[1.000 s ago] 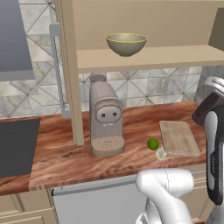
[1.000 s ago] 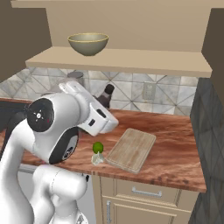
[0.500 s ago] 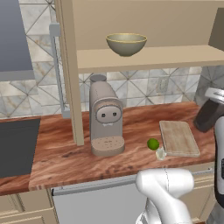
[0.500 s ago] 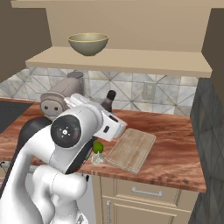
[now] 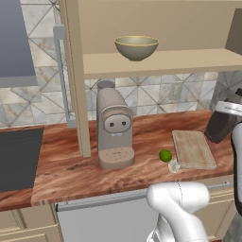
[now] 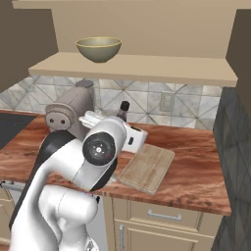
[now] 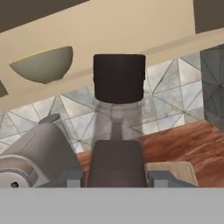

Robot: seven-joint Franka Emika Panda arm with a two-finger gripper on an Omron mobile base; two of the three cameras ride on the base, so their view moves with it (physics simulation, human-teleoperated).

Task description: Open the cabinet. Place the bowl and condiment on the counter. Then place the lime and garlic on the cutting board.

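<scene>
We see the cabinet (image 5: 156, 33) standing open, its door (image 5: 73, 75) swung out edge-on in the left base view, with the bowl (image 5: 136, 47) alone on the shelf (image 6: 132, 68). Below runs the counter (image 5: 61, 165), backed by patterned tile. On it the coffee machine (image 5: 113, 130) stands just right of the door's edge. To its right lies the cutting board (image 5: 193, 149), bare, flat on the wood. The lime (image 5: 165, 155) sits on the counter just off the board's near left corner, and the garlic (image 5: 174, 166) rests just in front of it, touching or nearly touching the board's edge.

The condiment (image 7: 119, 109) fills the middle of the hand view, tilted, its dark cap level with the shelf edge behind it. The gripper (image 7: 116, 177) sits at the bottle's body, a grey finger (image 7: 70, 177) showing on either side at the bottom of that view. The fingers appear closed partway around the bottle. In the right base view the bottle's neck (image 6: 123, 110) rises behind the arm's white wrist, just left of the board.
</scene>
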